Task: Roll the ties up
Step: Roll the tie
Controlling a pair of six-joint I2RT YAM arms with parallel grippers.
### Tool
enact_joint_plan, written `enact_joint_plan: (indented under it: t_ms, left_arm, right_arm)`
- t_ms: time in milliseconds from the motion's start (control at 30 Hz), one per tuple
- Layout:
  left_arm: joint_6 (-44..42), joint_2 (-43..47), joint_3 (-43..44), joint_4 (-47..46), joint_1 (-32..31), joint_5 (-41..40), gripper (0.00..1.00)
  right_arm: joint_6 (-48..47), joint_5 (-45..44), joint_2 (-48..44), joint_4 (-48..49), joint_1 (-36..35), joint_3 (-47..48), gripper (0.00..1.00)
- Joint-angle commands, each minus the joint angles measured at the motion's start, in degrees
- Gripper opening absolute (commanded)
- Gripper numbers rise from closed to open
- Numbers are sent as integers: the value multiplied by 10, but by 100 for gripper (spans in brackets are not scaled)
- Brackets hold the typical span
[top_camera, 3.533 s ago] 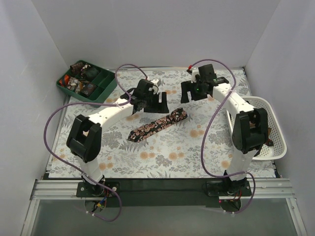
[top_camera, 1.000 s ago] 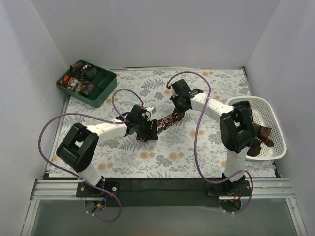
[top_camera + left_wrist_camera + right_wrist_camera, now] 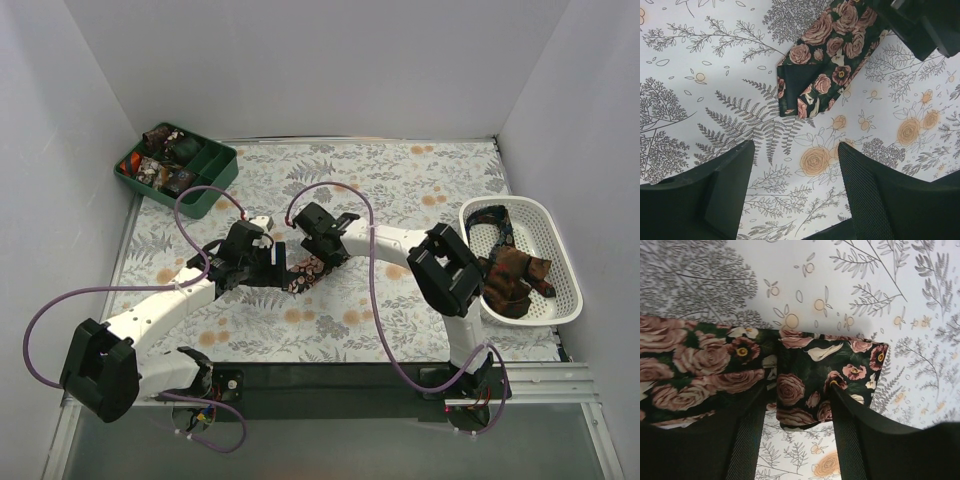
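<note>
A dark tie with pink roses (image 3: pixel 305 275) lies on the floral table mat, its end folded over into a short thick wad. In the right wrist view the folded end (image 3: pixel 805 385) sits between my right gripper's (image 3: pixel 797 390) open fingers, the right finger resting on the fabric. In the top view the right gripper (image 3: pixel 322 252) is over the tie's far side. My left gripper (image 3: pixel 278 262) is open and empty just left of the tie. In the left wrist view it (image 3: pixel 796 150) hovers over bare mat, with the tie (image 3: pixel 820 65) ahead.
A white lattice basket (image 3: pixel 560 300) at the right edge holds more ties (image 3: pixel 505 275). A dark green divided tray (image 3: pixel 215 185) at the back left holds small coiled ties (image 3: pixel 160 170). White walls close in the table on three sides.
The tie, stretched out diagonally before, now has one end folded over. My right gripper moved left and nearer along it. My left gripper drew back to the left.
</note>
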State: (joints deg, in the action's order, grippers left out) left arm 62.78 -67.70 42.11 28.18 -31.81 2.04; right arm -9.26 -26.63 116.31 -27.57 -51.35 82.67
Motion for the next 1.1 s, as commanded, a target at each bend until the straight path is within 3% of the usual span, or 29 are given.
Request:
enact_joint_plan:
  t_ms: [0, 267, 433, 633, 733, 867, 1067]
  left_arm:
    - [-13, 13, 20, 5, 3, -13, 64]
    - [-33, -30, 53, -11, 3, 9, 69]
    - [-22, -76, 109, -37, -4, 41, 69]
    - [-14, -196, 217, -61, -33, 70, 68]
    - [-8, -260, 280, -77, -48, 78, 61]
    - [-6, -337, 355, -90, -65, 84, 44]
    - [-6, -405, 373, -101, -76, 91, 29]
  right_arm:
    - [18, 141, -27, -12, 8, -9, 50]
    - [34, 248, -117, -34, 62, 28, 66]
    - [68, 361, -138, -33, 172, 30, 72]
    - [101, 529, -97, -26, 293, 32, 79]
    - [110, 596, -65, -7, 318, 28, 77]
    - [116, 642, -24, 23, 334, 23, 75]
    - [124, 698, 7, 59, 341, 2, 72]
